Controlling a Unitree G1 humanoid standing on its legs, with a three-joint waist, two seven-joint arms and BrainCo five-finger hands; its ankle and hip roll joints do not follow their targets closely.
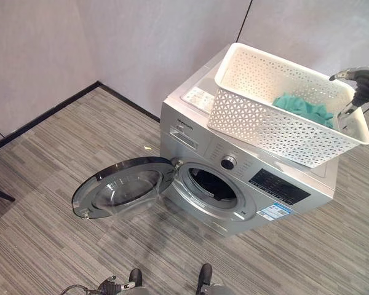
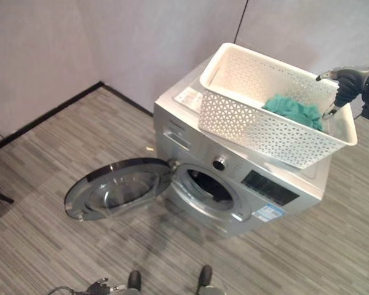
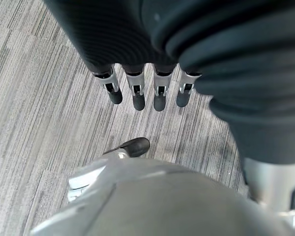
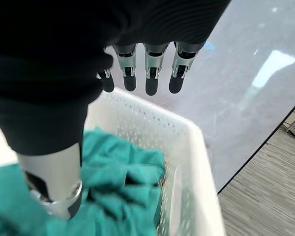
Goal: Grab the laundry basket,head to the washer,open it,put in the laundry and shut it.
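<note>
The white laundry basket stood on top of the washer, whose round door was swung open to the left. Teal laundry lay bunched at the basket's right end. The right hand hovered above it, fingers relaxed and holding nothing; the left hand hung slack over the floor. The step in hand was judged to be lifting the laundry: the hand should descend into the heap, close on a thick fold and clear the rim before carrying it to the drum. The drum's interior was dark, its contents unclear.
</note>
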